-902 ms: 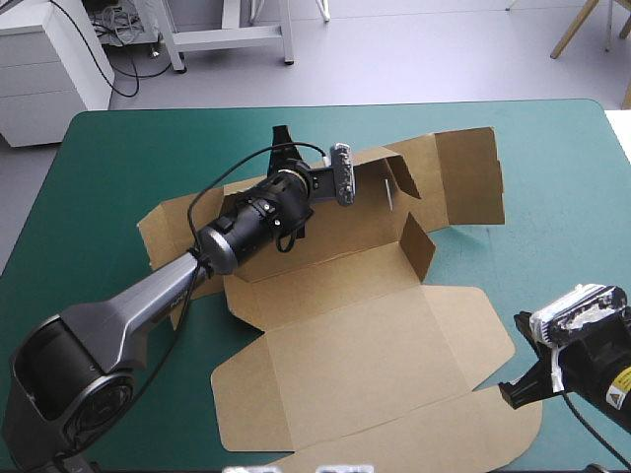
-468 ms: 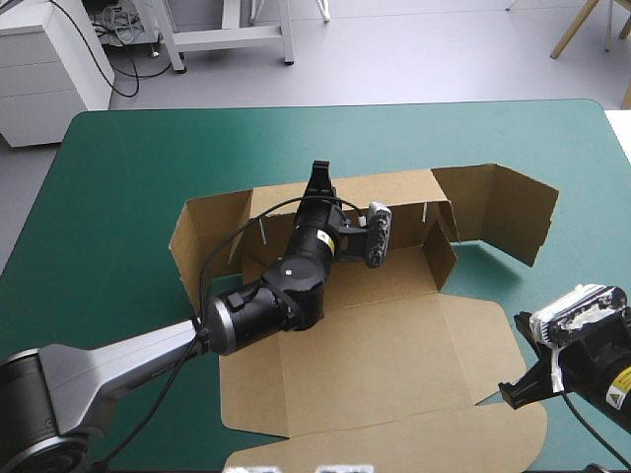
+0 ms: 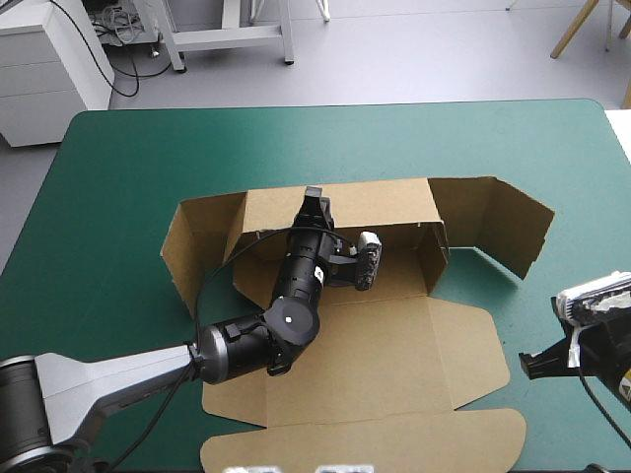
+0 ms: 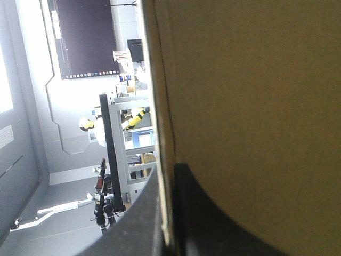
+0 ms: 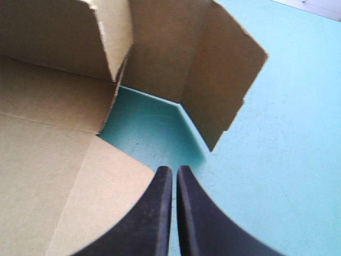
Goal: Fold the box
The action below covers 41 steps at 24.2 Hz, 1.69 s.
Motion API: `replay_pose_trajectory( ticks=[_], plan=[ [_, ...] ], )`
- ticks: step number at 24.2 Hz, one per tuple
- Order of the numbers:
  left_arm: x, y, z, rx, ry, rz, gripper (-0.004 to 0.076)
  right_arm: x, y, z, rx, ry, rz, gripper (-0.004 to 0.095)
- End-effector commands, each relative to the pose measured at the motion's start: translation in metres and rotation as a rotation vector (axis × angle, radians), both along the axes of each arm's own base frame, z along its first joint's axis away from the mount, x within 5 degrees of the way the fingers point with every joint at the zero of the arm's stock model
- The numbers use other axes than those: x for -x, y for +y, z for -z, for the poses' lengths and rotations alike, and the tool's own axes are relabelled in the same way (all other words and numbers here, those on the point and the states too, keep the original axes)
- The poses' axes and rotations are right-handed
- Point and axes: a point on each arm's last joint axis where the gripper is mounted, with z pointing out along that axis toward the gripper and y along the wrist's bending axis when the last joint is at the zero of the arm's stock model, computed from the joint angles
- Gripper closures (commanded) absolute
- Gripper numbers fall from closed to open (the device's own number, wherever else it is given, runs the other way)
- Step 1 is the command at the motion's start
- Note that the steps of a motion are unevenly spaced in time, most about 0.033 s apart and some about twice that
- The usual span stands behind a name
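box: brown cardboard box (image 3: 394, 335), a cut sheet lying mid-table on the teal-green table cover (image 3: 128, 168). The floor and near panels are flat, the long far wall (image 3: 355, 202) stands upright, and an angled end flap stands at each end of it.
left gripper: (image 3: 314, 200) black fingers nearly closed, pinching the far wall's top edge with the board sheet between them.
right gripper: (image 5: 174, 173) black fingers pressed together to a single point, holding nothing. It sits off the box's near right corner, tips just over the edge of a flat panel.
handling (judgement): light, thin board. Stiff within a panel and free at the scored creases, so a raised wall will likely spring back if released. The face is smooth, so a pinch can slide. Tabs and edges will crush or tear under a hard squeeze or twist.
where to grip: on a panel's free edge around mid-span, pinching across the sheet and not at corners. The right end flap (image 3: 498, 222) looks like the nearest standing free edge for the right gripper.
in the way: the left arm (image 3: 296, 286) lies across the box floor and blocks bringing the near panels up and in. A small inner flap (image 3: 439, 246) stands just inside the right end flap. The bare cover between that end flap and the near right panel gives the right gripper a way in.
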Motion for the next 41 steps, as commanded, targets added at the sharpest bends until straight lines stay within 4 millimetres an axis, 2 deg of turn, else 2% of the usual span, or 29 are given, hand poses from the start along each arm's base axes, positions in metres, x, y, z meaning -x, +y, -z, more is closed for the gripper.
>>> replay_pose_trajectory(
  ticks=[1, 2, 7, 8, 10, 18, 19, 20, 21, 22, 23, 24, 25, 26, 30, 32, 35, 41],
  plan=[
    [0.008, 0.001, -0.032, 0.023, -0.149, 0.029, 0.0734, -0.005, -0.003, -0.014, -0.006, -0.100, 0.041, 0.0706],
    [0.009, 0.001, -0.032, 0.026, -0.149, 0.029, 0.0734, -0.007, -0.002, -0.014, -0.006, -0.094, 0.041, 0.0633],
    [0.015, -0.004, -0.032, 0.030, -0.148, 0.045, 0.0734, -0.024, 0.006, -0.011, -0.022, -0.064, 0.058, 0.0130],
    [0.017, -0.005, -0.032, 0.031, -0.148, 0.051, 0.0734, -0.029, 0.007, -0.011, -0.031, -0.070, 0.069, 0.0059],
    [0.020, -0.007, -0.032, 0.031, -0.150, 0.058, 0.0734, -0.039, 0.009, -0.011, -0.032, -0.082, 0.093, -0.0011],
    [0.020, -0.007, -0.032, 0.032, -0.148, 0.058, 0.0734, -0.094, 0.025, -0.013, -0.020, -0.034, 0.197, -0.0010],
    [0.020, -0.007, -0.032, 0.032, -0.148, 0.058, 0.0734, -0.113, 0.031, -0.020, -0.001, -0.027, 0.209, -0.0010],
    [0.020, -0.007, -0.032, 0.032, -0.148, 0.058, 0.0734, -0.123, 0.032, -0.025, 0.002, -0.027, 0.223, -0.0010],
    [0.020, -0.007, -0.032, 0.032, -0.148, 0.058, 0.0734, -0.143, 0.030, -0.036, 0.006, -0.037, 0.262, -0.0010],
    [0.020, -0.007, -0.032, 0.032, -0.148, 0.058, 0.0734, -0.151, 0.028, -0.040, 0.009, -0.042, 0.280, -0.0010],
    [0.020, -0.007, -0.032, 0.030, -0.150, 0.053, 0.0734, -0.171, 0.022, -0.051, 0.022, -0.039, 0.299, -0.0010],
    [0.020, -0.007, -0.032, 0.030, -0.150, 0.053, 0.0734, -0.178, 0.020, -0.054, 0.023, -0.025, 0.289, -0.0010],
    [0.020, -0.007, -0.032, 0.030, -0.150, 0.053, 0.0734, -0.198, 0.012, -0.059, 0.017, 0.027, 0.276, -0.0010],
    [0.020, -0.007, -0.032, 0.030, -0.150, 0.053, 0.0734, -0.217, 0.003, -0.059, -0.016, 0.114, 0.283, -0.0010],
    [0.020, -0.007, -0.032, 0.030, -0.151, 0.053, 0.0734, -0.267, -0.015, -0.048, -0.115, 0.323, 0.228, -0.0010],
    [0.020, -0.007, -0.032, 0.030, -0.151, 0.053, 0.0734, -0.284, -0.016, -0.040, -0.125, 0.411, 0.182, -0.0010],
    [0.019, -0.006, -0.032, 0.030, -0.158, 0.040, 0.0734, -0.299, -0.016, -0.028, -0.140, 0.473, 0.164, -0.0010],
    [0.018, -0.003, -0.034, 0.117, -0.153, -0.001, 0.0734, -0.301, -0.014, -0.025, -0.160, 0.483, 0.154, -0.0006]
  ],
)
